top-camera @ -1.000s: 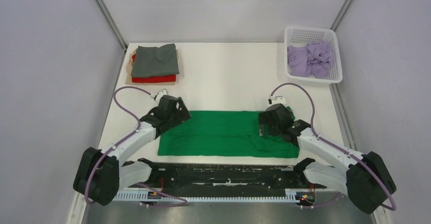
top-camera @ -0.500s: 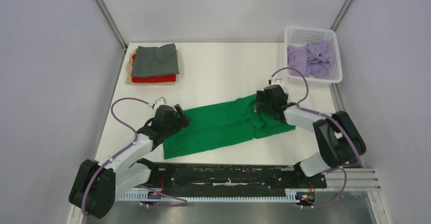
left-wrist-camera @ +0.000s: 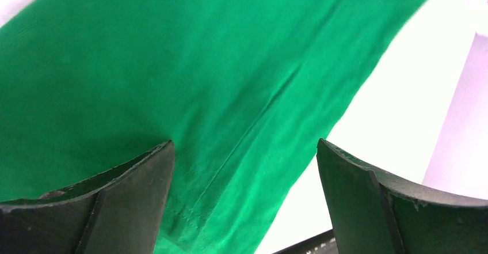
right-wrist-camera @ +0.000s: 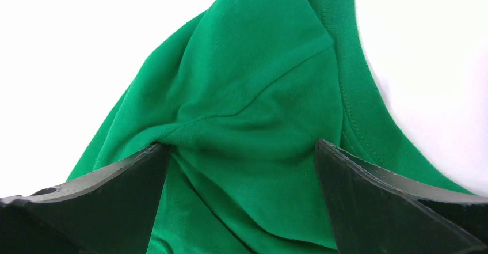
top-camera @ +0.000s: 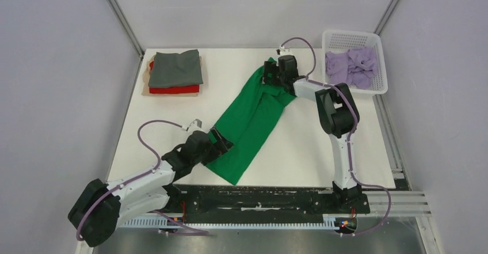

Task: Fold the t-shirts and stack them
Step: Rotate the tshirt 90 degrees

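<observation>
Well, the green t-shirt (top-camera: 248, 114) lies as a long slanted band on the table (top-camera: 241, 64), running from lower centre up toward the upper right. It is well apart from the grey t-shirt (top-camera: 175, 68) topping the pile at upper left. The left gripper (top-camera: 221, 146) sits at its lower end and the right gripper (top-camera: 267, 75) at its upper end. Both wrist views show jaws spread over cloth, pinching nothing. It looks light, limp and quick to bunch, so I'd grip the hem corners and the stitched collar edge (right-wrist-camera: 351, 93).
</observation>
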